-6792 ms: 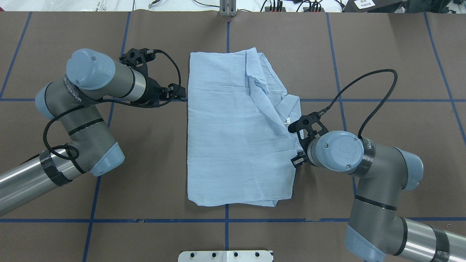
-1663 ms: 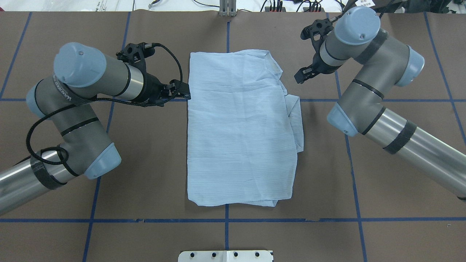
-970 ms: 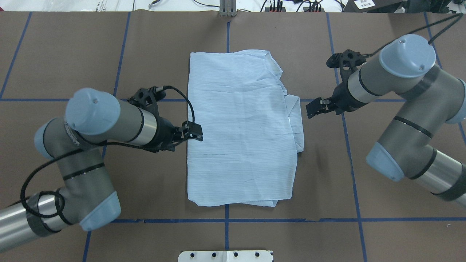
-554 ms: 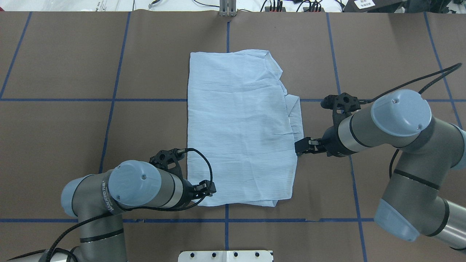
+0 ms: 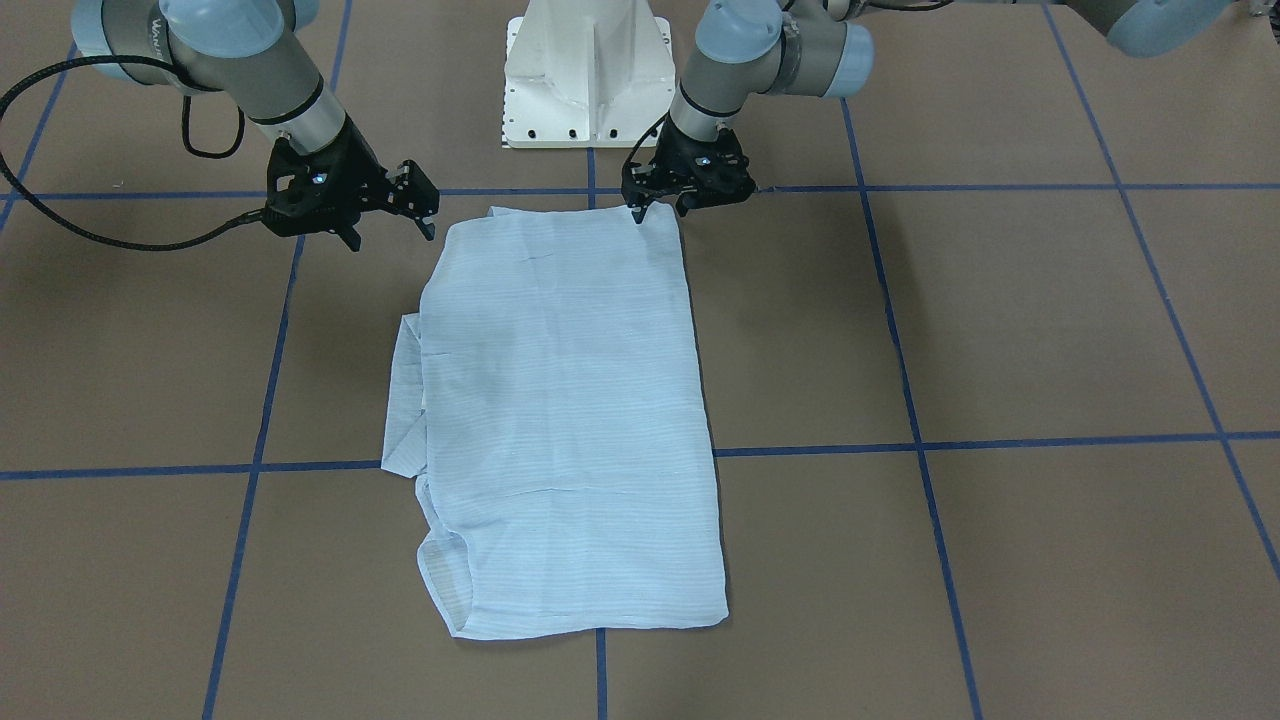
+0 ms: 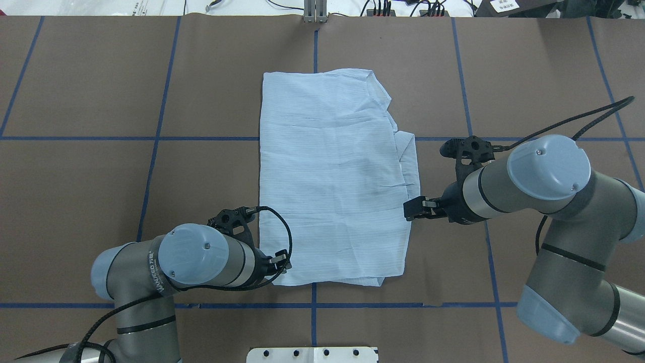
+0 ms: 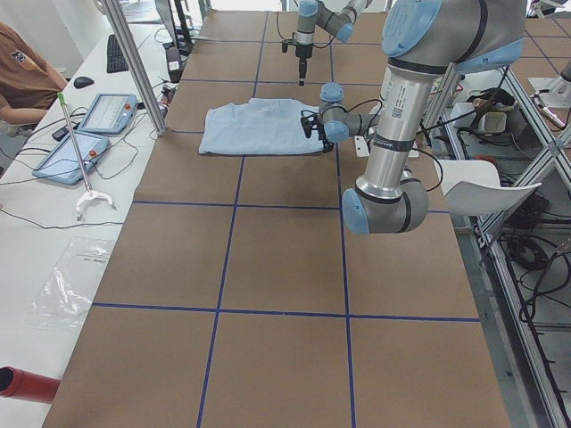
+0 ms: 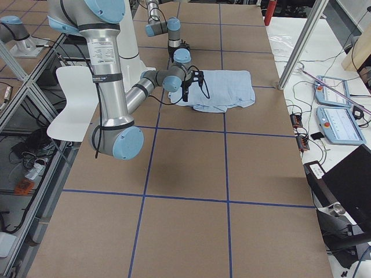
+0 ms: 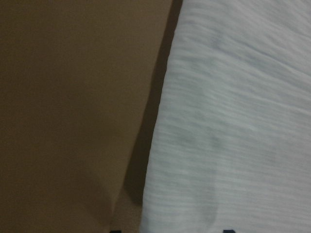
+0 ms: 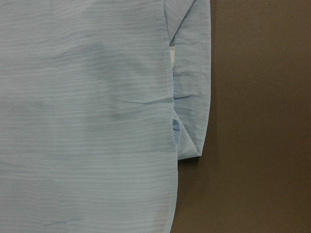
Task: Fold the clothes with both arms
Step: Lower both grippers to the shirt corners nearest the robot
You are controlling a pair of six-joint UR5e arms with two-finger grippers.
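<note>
At the left, the left gripper point(image 6: 282, 262): down low at the near-left corner of the shirt point(image 6: 332, 176), toward the robot-side edge of the worktop point(image 6: 529, 75), jaws parted, gripping nothing. Probably placed there to pinch that hem corner. In the wrist view, blurred with closeness, straddles the cloth's edge. Touching the fabric or just clear of it: cannot tell.

Then the shirt: lies mid-worktop, well away from both end edges, folded to a long rectangle running from the robot side toward the far edge. Reads as partway done, ready to be halved by carrying the near hem over to the far end. Thin, crinkled, finely striped light-blue cloth, sheer enough to show darker patches where layers stack. Likely to sag and slip unless both corners rise together. Left edge straight and crisp. Right edge ragged, with a stitched band point(image 10: 192, 97) poking out past the top layer and a lumpy far-right corner.

At the right, the right gripper point(image 6: 410, 209): hangs beside the shirt's right edge, toward its near-right corner, jaws spread wide, empty. Seems raised off the cloth, judging by the broad, sharp wrist view. Needs, by the look of it, to come down onto that corner to mirror its partner.

Underneath, the worktop itself: matte, brown, papery, flat, gridded with blue tape lines point(image 6: 75, 138).
</note>
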